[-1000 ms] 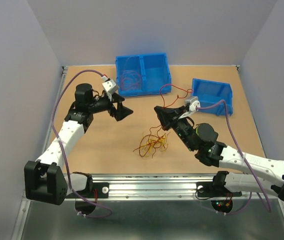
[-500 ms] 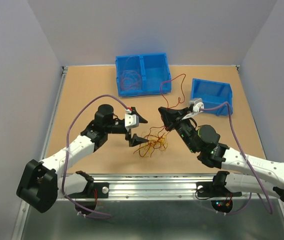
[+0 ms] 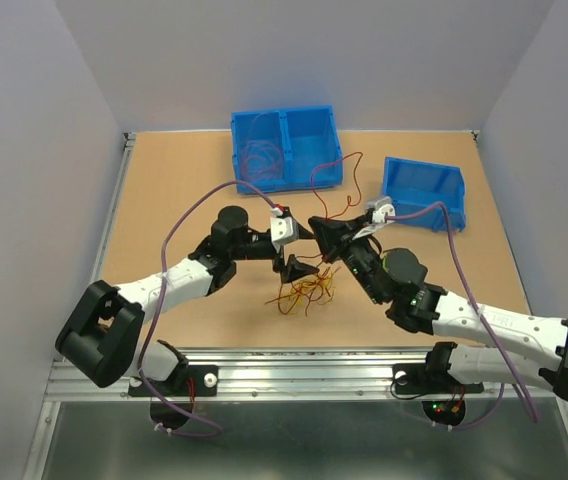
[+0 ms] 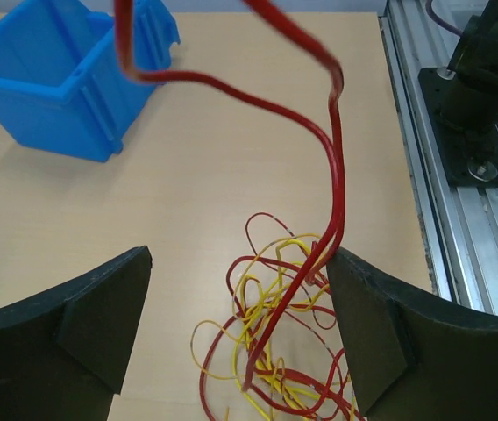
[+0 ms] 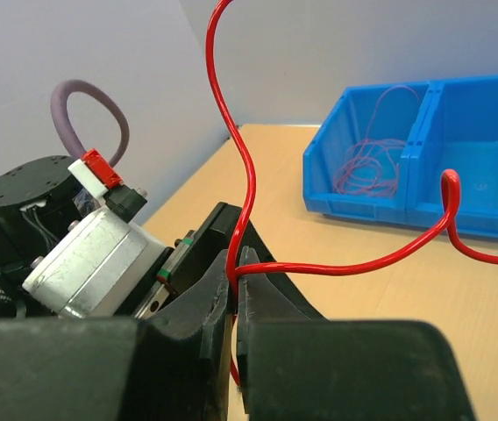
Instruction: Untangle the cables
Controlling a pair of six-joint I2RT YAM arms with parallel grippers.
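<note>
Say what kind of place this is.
Probably a robotics lab test cell: plain grey walls box in a table, the left arm and right arm are bolted to an aluminium rail, and blue bins stand at the back.

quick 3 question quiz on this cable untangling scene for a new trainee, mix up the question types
1. True or false: the left gripper is clamped on the long red wire.
2. What does the right gripper pinch? A. the long red wire B. a white string C. nothing
3. In the top view, which compartment of the blue two-compartment plastic bin holds the thin red wire coil?

Key:
1. False. Its jaws stand open, with the wire passing between them.
2. A
3. The left one
</note>
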